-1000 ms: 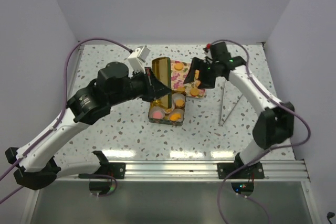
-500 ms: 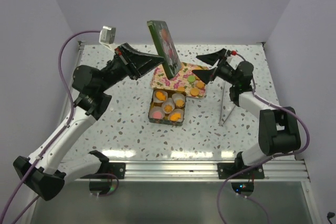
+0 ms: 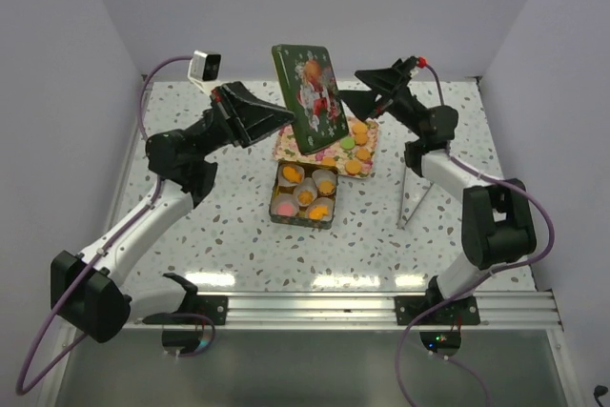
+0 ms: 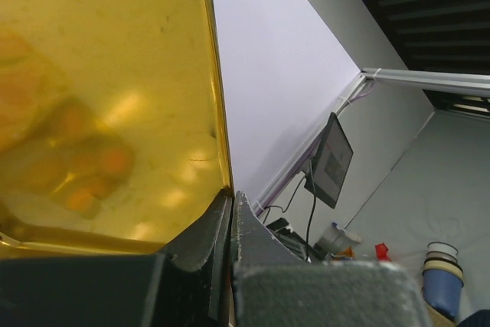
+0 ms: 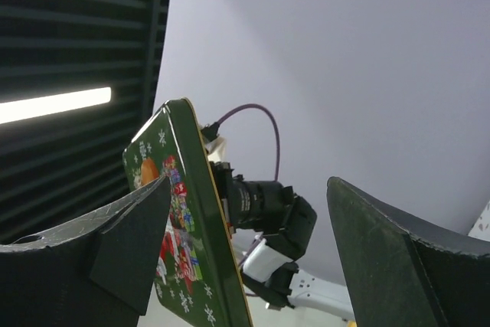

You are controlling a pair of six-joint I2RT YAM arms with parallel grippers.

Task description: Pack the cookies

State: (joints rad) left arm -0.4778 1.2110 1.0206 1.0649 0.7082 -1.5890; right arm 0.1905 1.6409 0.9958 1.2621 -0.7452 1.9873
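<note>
My left gripper (image 3: 290,121) is raised above the table, shut on the edge of a green Christmas tin lid (image 3: 310,94) that it holds upright. In the left wrist view the lid's golden inside (image 4: 99,97) fills the left, and the closed fingertips (image 4: 222,216) pinch its rim. Below stands the open tin (image 3: 275,219) with white paper cups holding orange and pink cookies (image 3: 305,197). More loose cookies (image 3: 355,166), orange and green, lie on the flowered tray (image 3: 295,150). My right gripper (image 3: 374,91) hangs open in the air just right of the lid (image 5: 184,227), holding nothing.
Thin metal tongs lie on the table on the right, close to the right arm. White walls close in the speckled table on three sides. The left arm's wrist (image 5: 268,204) shows behind the lid in the right wrist view.
The left arm has lifted the lid from above the tin higher into the air and turned it face-out. The right gripper has risen off the tray and points toward the lid.
</note>
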